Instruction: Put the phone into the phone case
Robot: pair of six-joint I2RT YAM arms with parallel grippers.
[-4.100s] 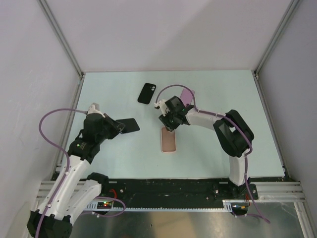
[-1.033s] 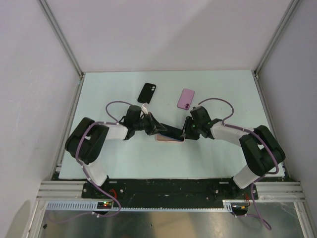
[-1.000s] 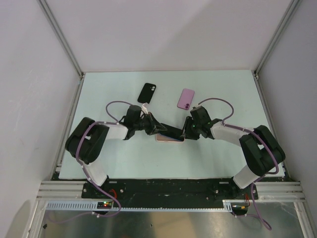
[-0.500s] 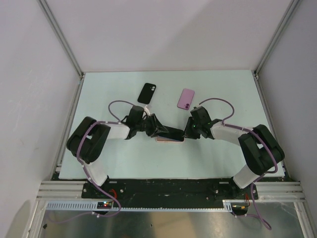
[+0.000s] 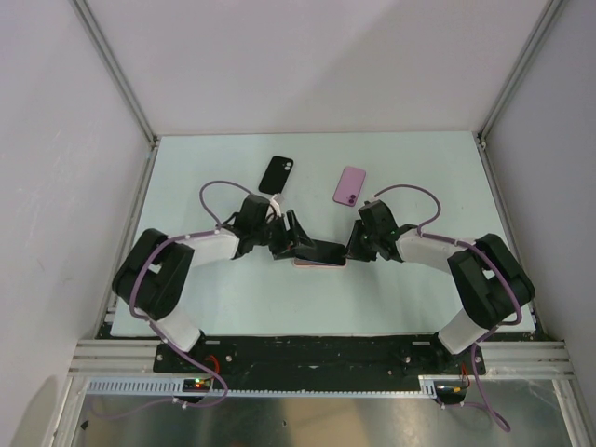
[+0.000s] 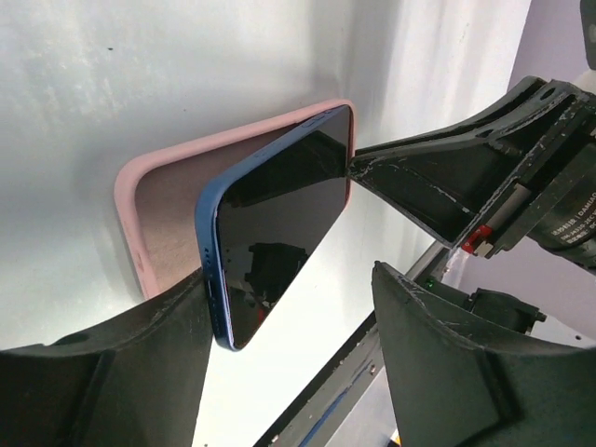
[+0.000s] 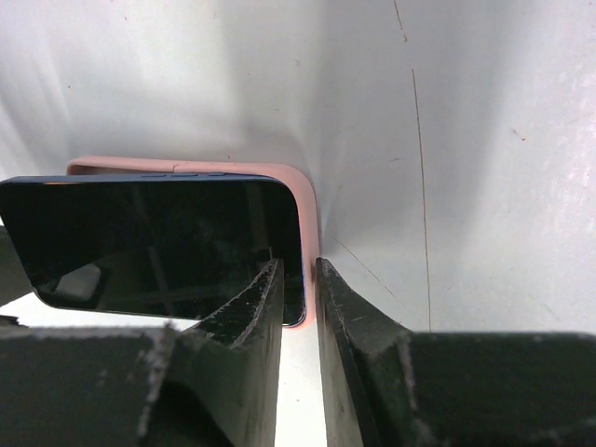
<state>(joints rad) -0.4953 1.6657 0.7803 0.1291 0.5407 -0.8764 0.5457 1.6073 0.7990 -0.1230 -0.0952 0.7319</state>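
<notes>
The pink case (image 6: pixel 163 200) lies open side up, crosswise at mid-bench (image 5: pixel 419 186), btwn the two arms. The phone (image 6: pixel 275 223) sits screen up over it but isn't in yet. Its right end is down inside the case's right end & its left end rides high, so it slopes like a ramp. Prob. deliberate: one end tucked under the lip first, the other to be pressed down after.

The right hand (image 7: pixel 300 279) is narrow, its two fingers straddling the case's right end wall, one over the phone's glass, the other outside the pink rim. It looks like a clamp on wall + phone edge together, prob. to stop the case skating right & keep that end seated. Whether the pads truly bite can't be told for sure.

The left hand (image 5: pixel 291 238) stands wide w/ nothing gripped, fingers either side of the raised left end. One finger (image 6: pixel 121 372) is touching or just beside that end, can't tell which, so it may be propping it. The wide stance leaves room to come down on the glass.

Judged: task approx halfway. Next needs a push down on the left end till the rim wraps it. Risk: the case flexes, or the phone pops out at the right.

On the far side, well apart, lie a black case (image 5: pixel 277 174) & a purple case or phone (image 5: pixel 350 185), not involved.
</notes>
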